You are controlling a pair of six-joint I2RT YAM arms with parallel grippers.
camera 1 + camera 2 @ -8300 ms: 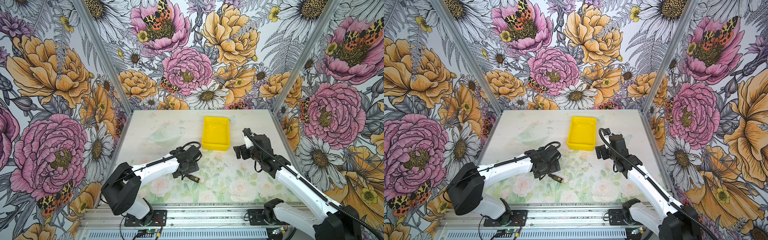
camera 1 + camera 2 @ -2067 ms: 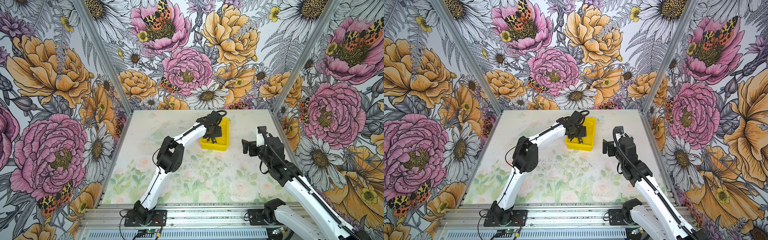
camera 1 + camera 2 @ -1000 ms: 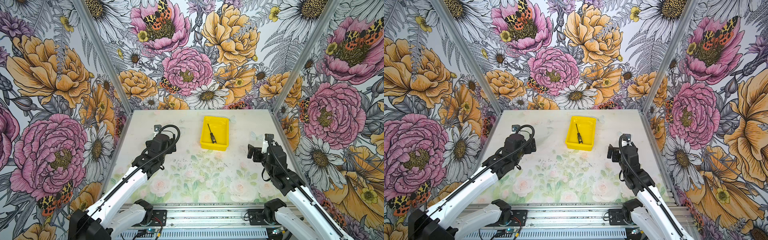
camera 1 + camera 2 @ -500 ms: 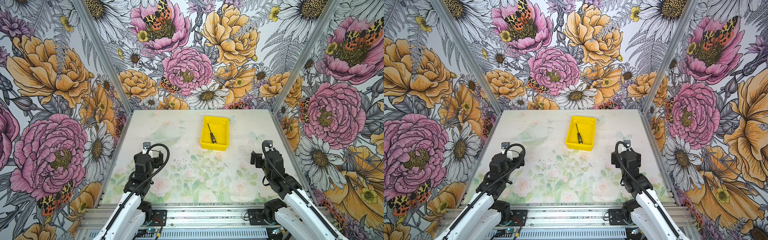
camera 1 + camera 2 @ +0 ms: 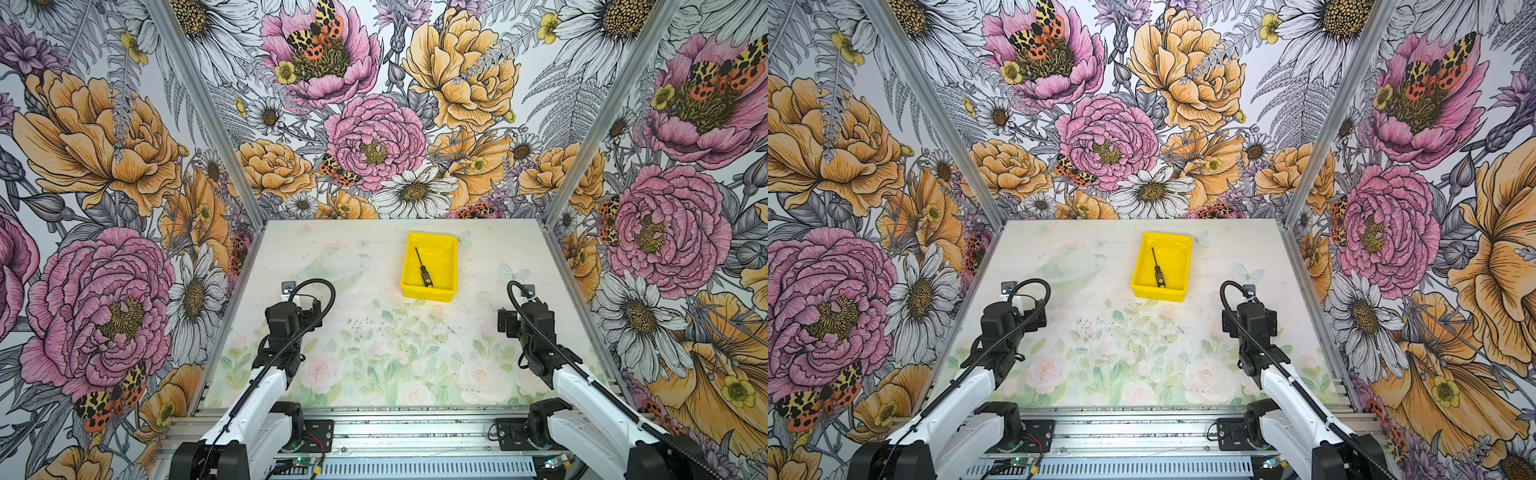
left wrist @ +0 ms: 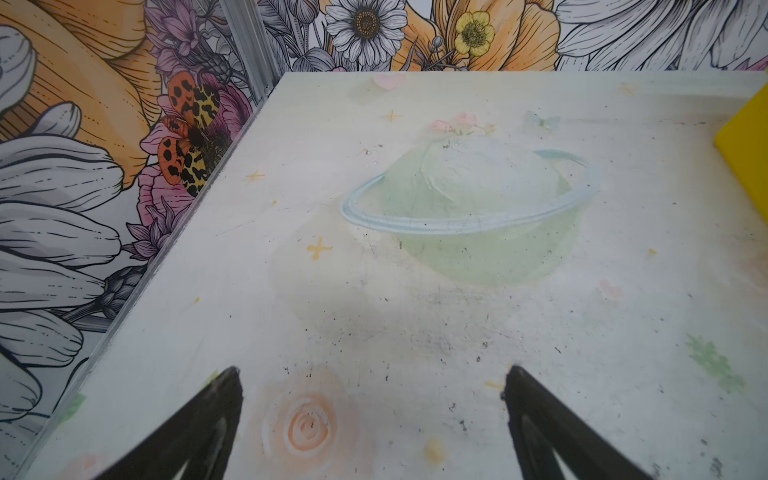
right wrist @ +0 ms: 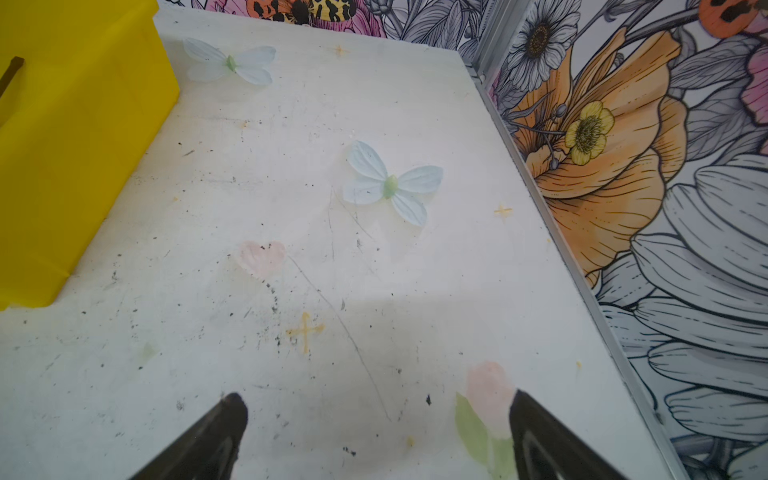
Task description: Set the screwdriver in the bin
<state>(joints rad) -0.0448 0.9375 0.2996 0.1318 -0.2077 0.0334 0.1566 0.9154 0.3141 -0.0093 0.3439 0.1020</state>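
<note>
Table (image 5: 374, 374): pale top with a faded flower print, walled on three sides by floral panels.
Bin (image 5: 450, 266): yellow tray on the far middle of the table, seen in both top views (image 5: 1183, 266); its corner shows at the edge of each wrist view.
Left gripper (image 6: 370, 382): jaws spread wide, nothing between them, over bare table at the near left, well apart from the bin.
Right gripper (image 7: 376, 409): jaws spread wide, nothing held, over bare table at the near right, also well apart from the bin.
Screwdriver (image 5: 424, 270): lies flat inside the bin, tip toward the far wall, handle by the near wall; clear of both grippers.
</note>
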